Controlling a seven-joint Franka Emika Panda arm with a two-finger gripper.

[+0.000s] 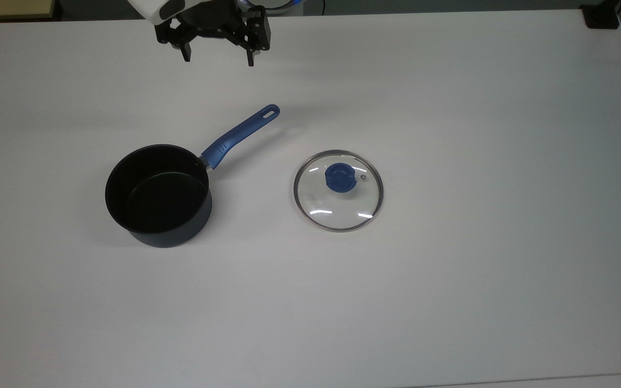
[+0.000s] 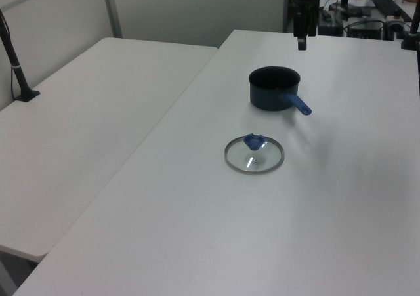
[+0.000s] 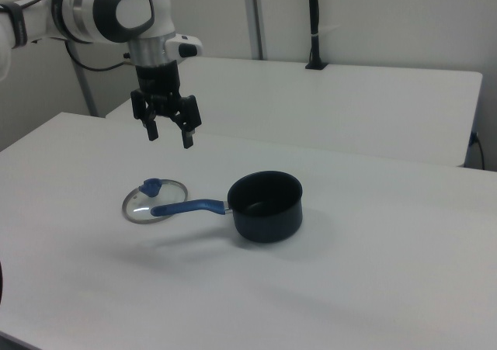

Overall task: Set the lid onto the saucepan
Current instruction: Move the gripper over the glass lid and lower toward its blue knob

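Spread wide with nothing between its two black fingers, the hand (image 1: 216,57) hangs in the air above the white worktop (image 1: 477,134), near the top view's upper edge and well apart from both task things. In the right view the hand (image 3: 169,136) points straight down from the white and grey arm (image 3: 116,12), above and behind the lid. In the left view the hand (image 2: 301,43) shows as a dark shape beyond the saucepan.

The saucepan (image 1: 158,195) stands upright and uncovered on the worktop, its black inside open to view. Its long blue handle (image 1: 239,134) runs up toward the top view's right and ends in a hole.

The lid (image 1: 338,190) lies flat on the worktop at the top view's right of the saucepan, apart from it, its blue knob (image 1: 338,177) facing up. In the right view the lid (image 3: 147,202) lies behind the tip of the saucepan's handle. In the left view the lid (image 2: 254,155) lies nearer the camera than the saucepan (image 2: 274,88).
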